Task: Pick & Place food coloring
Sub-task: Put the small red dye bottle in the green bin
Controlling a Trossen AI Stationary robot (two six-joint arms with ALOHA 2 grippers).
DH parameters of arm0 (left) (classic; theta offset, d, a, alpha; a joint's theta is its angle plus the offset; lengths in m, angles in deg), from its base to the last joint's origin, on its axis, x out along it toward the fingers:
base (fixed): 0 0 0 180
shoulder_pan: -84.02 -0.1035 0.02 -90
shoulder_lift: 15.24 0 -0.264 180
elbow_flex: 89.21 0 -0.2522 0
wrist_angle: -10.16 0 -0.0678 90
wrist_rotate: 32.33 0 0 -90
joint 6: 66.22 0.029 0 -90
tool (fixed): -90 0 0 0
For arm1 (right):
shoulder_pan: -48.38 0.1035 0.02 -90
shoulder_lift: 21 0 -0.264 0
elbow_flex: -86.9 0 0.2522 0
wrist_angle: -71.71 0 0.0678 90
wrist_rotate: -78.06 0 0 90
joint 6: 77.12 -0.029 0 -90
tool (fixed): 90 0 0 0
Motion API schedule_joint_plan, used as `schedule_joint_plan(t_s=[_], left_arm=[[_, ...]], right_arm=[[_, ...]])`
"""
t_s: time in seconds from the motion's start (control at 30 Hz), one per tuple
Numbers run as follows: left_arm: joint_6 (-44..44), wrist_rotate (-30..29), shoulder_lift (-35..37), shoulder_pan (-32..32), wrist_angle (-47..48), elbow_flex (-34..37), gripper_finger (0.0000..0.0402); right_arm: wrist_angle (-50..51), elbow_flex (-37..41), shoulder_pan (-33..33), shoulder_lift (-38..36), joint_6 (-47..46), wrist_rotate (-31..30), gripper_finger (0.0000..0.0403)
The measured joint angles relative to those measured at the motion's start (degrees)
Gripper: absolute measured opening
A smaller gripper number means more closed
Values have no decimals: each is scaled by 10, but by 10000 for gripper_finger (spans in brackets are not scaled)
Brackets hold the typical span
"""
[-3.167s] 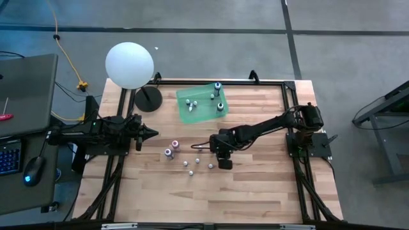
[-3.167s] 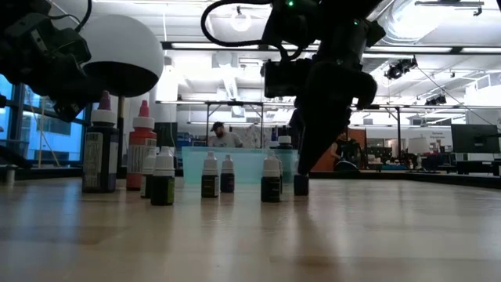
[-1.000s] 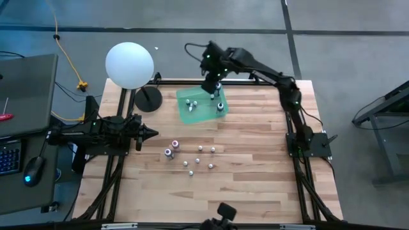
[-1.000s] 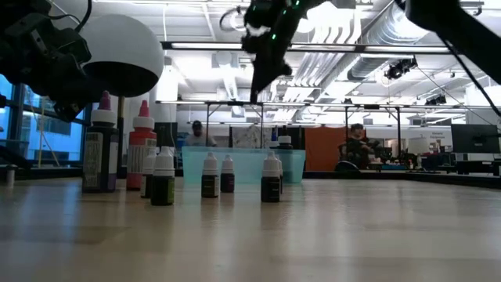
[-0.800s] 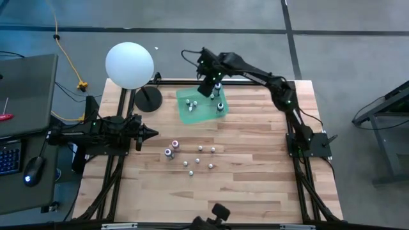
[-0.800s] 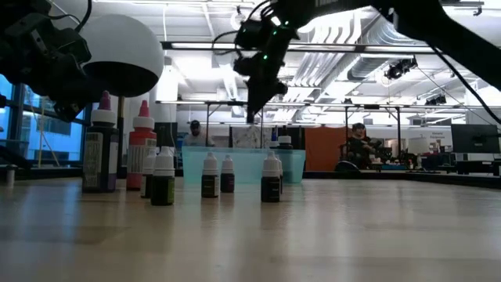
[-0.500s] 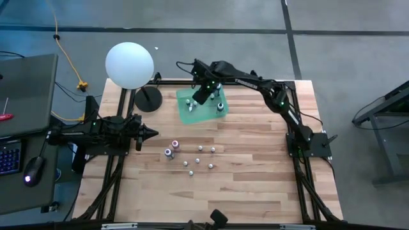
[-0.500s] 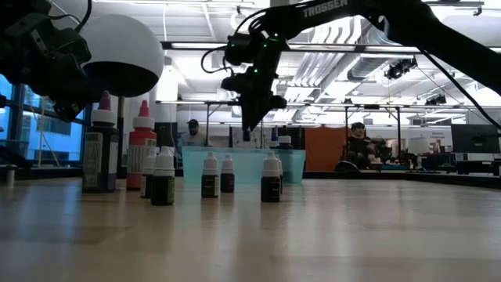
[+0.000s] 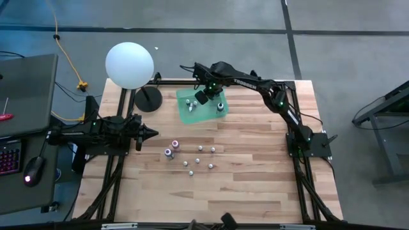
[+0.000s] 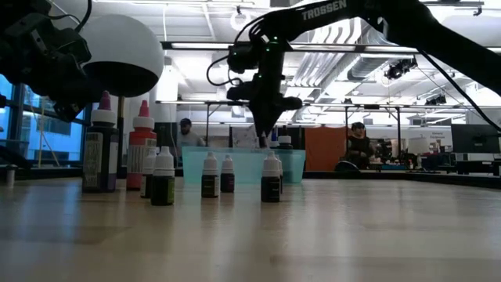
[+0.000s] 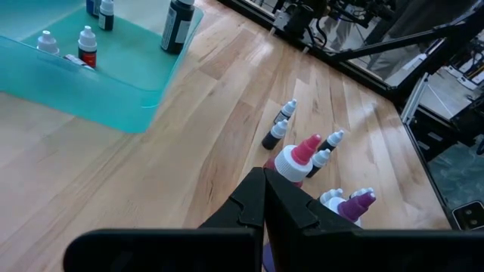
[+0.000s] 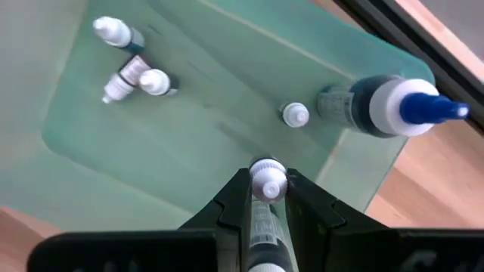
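Lowering toward green tray (image 9: pixel 185 114), right pincer (image 12: pixel 265 198) still clamping small bottle (image 12: pixel 266 180)

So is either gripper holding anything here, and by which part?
Yes: the right gripper holds a small food coloring bottle over the green tray, fingers clamped on its body just below the white cap. The left gripper holds nothing.

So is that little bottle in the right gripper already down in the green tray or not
Not yet. The right gripper holds the bottle above the green tray, cap showing between its fingers.
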Motion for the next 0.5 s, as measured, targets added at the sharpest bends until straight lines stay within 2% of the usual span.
schedule_joint_plan(t_s=[0.4, 0.5], left_arm=[[0, 0, 0, 0, 0, 0, 0], [0, 0, 0, 0, 0, 0, 0]], right_arm=[[12, 3, -11, 0, -29, 10, 58], [28, 3, -12, 0, -31, -5, 58]])
